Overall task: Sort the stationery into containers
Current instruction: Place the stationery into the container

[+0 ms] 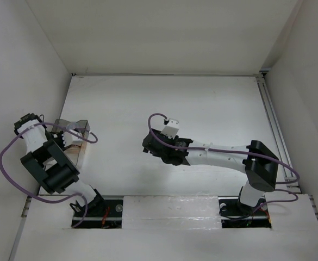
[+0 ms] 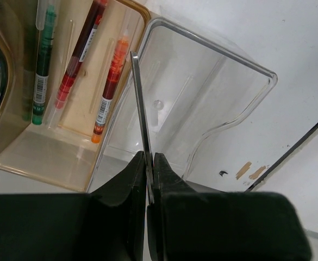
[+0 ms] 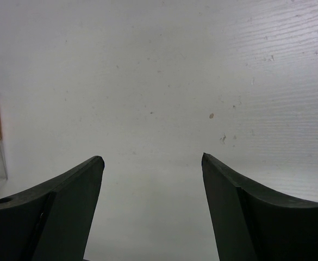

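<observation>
Scissors (image 2: 139, 103) clamped in left tool (image 2: 149, 159) near clear box (image 2: 202, 92); right tool (image 3: 153, 157) wide apart.

Left arm (image 1: 45, 163) folded tightly, wrist pitched down. Left gripper (image 2: 149, 162) pinches the scissors (image 2: 139, 103), whose blade projects ahead of its fingertips. Right arm (image 1: 218, 155) stretched out low. Right gripper (image 3: 150, 159) jaws spread wide, nothing between them.

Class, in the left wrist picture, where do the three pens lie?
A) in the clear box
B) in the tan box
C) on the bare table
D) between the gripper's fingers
B: the three pens lie side by side in the tan box; the clear box beside it shows no pen.
</observation>
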Tool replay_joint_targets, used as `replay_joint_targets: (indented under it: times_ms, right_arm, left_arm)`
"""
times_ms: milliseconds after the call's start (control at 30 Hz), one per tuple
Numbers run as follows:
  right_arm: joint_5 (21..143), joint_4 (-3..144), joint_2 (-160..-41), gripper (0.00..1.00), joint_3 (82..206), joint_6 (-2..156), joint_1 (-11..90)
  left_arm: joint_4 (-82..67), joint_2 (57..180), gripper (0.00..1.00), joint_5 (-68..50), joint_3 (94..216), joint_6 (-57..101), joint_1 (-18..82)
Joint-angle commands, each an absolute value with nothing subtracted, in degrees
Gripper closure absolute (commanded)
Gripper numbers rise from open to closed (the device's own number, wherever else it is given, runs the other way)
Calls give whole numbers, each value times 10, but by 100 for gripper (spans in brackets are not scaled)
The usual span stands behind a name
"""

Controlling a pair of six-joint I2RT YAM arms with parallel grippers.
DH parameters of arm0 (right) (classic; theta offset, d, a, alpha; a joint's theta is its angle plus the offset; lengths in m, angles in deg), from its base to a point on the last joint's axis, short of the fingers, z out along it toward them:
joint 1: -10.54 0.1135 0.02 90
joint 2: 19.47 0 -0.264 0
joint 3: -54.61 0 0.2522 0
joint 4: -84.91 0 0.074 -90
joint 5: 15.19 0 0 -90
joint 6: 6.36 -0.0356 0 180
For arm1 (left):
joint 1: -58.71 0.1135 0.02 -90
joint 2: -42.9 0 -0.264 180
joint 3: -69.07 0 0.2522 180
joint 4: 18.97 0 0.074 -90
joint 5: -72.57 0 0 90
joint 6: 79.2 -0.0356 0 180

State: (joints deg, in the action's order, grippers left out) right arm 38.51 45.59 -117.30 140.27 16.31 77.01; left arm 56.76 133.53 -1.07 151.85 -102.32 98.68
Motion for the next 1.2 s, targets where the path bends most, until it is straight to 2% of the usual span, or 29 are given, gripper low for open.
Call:
replay_joint_targets:
  times_ms: [0,533,900,933,967,1033,1067,1167]
  right_arm:
    - [367,446,-1153,21,1422,158,775]
    - [361,435,-1158,21,1432,153,775]
    - [361,429,-1158,21,1427,142,775]
    - [361,429,-1158,21,1421,142,775]
    - [361,429,-1158,21,1421,142,775]
    - [361,429,-1153,21,1421,142,775]
    - [361,429,-1153,21,1421,142,775]
    - [361,429,-1153,21,1421,142,775]
  left_arm:
    - [596,1331,100,-6,1510,-1284,991]
    - [579,1342,100,-17,1484,-1295,1001]
    - [574,1348,83,-11,1485,-1277,1001]
    - [574,1348,67,-11,1485,-1272,1001]
    - [574,1348,60,-6,1490,-1272,1001]
    - [579,1348,55,0,1495,-1266,1001]
    - [595,1348,1,16,1504,-1266,1001]
    - [596,1312,0,42,1510,-1255,1001]
